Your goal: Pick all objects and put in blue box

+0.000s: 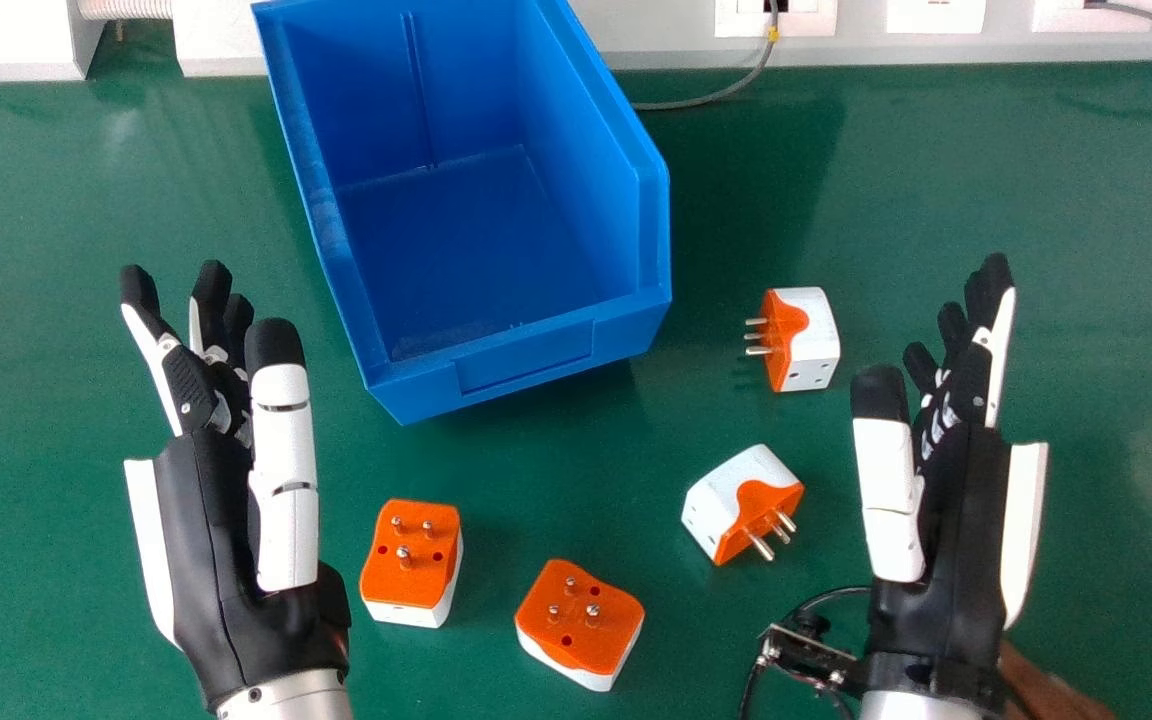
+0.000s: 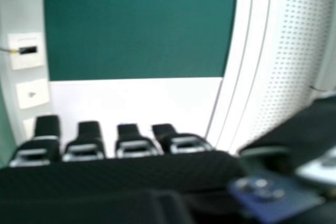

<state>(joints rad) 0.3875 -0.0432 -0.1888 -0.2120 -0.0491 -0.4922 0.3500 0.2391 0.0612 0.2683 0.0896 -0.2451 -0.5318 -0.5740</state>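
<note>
At the left, the left hand [image 1: 206, 530] is upright above the green tabletop [image 1: 56, 550], its fingers straight and slightly apart; just beside it lies an orange-and-white plug adapter [image 1: 412, 555], pins up; the blue box [image 1: 471, 245] stands beyond, tilted slightly askew; nearer is a second adapter [image 1: 579, 618], pins up; then a third adapter [image 1: 748, 500] and, farther back, a fourth adapter [image 1: 804, 338], both on their sides, outside the box; rightmost, the right hand [image 1: 961, 530] has straight fingers, holding nothing.

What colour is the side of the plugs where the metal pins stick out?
Orange, seen best in the head view.
</note>
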